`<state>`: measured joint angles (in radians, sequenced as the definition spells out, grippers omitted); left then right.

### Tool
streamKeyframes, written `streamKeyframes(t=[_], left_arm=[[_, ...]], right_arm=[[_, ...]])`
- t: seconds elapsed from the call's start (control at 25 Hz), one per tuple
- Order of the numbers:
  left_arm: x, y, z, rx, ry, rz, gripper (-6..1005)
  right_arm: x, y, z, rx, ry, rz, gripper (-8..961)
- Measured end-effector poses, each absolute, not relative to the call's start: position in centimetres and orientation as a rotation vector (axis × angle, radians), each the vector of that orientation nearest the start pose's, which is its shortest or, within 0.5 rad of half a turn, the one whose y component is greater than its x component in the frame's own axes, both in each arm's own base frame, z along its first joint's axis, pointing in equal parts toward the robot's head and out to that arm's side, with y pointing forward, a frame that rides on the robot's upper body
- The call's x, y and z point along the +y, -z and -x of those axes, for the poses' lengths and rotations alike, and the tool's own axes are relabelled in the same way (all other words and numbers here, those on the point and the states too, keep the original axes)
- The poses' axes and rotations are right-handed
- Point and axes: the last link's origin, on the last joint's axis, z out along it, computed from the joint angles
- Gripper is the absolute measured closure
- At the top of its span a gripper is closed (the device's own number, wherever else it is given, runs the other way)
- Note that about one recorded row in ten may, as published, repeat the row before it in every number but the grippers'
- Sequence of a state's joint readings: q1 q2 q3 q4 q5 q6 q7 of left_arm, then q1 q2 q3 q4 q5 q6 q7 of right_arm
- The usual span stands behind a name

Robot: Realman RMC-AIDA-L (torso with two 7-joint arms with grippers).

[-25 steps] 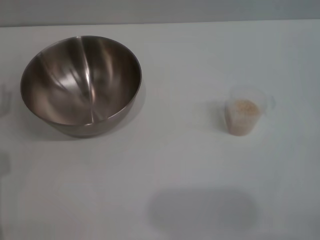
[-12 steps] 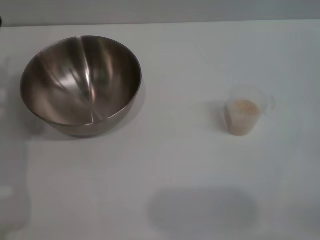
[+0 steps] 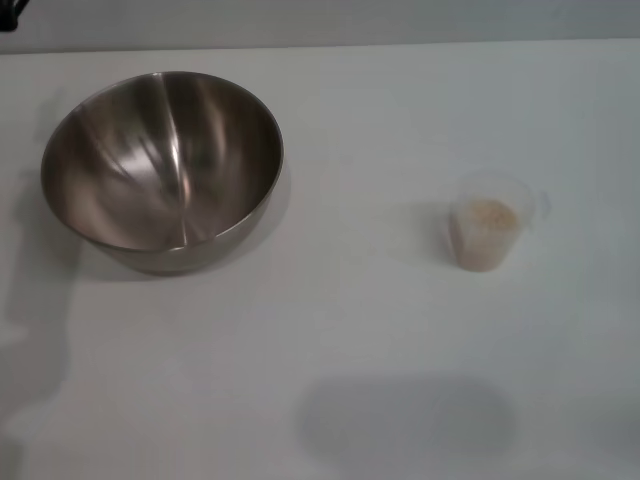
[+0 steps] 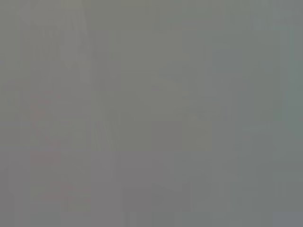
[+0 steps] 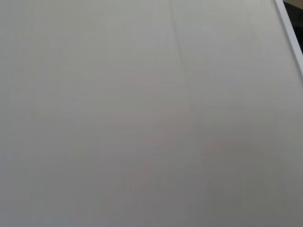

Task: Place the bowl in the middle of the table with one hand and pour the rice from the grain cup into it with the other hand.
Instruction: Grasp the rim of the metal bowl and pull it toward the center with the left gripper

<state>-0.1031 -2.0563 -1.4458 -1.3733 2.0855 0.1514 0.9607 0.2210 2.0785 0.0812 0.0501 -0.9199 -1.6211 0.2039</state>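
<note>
A: Where do we stand? The large round stainless-steel mixing bowl (image 3: 162, 165) sits on the left of the plain white tabletop (image 3: 350, 330), near the far edge and not in the middle. The small clear plastic grain cup (image 3: 492, 222) stands upright well apart from it on the right, with the pale beige rice (image 3: 489, 216) heaped inside.

B: And our end effectors? Neither shows plainly. A dark scrap at the head view's far-left corner may belong to the left arm, but we cannot tell, so whether either is apart or together we cannot say.

A: We judge the bowl stiff, smooth and slippery, its rounded base prone to rocking. We'd pinch the thin rim nearest the left arm.

B: The cup looks light and a little yielding. We'd take it around the tapered wall, gently, keeping it level so no grains spill.
</note>
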Motion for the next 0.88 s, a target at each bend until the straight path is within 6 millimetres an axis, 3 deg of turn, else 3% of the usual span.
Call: streamKeyframes(t=[0.24, 0.56, 0.76, 0.88], left_arm=[[38.1, -9.1, 22.4, -0.704, 0.573, 1.715, 249], [38.0, -9.3, 20.9, -0.814, 0.739, 1.778, 257], [37.9, -10.0, 18.5, -0.478, 0.621, 1.770, 298], [37.7, -8.9, 17.6, -0.190, 0.376, 1.640, 356]], right_arm=[[20.4, -8.8, -41.0, 0.476, -0.654, 0.839, 120], [20.8, -8.6, -40.8, 0.475, -0.662, 0.865, 119], [21.1, -8.5, -40.6, 0.471, -0.670, 0.882, 119], [21.1, -8.5, -40.5, 0.467, -0.668, 0.885, 119]])
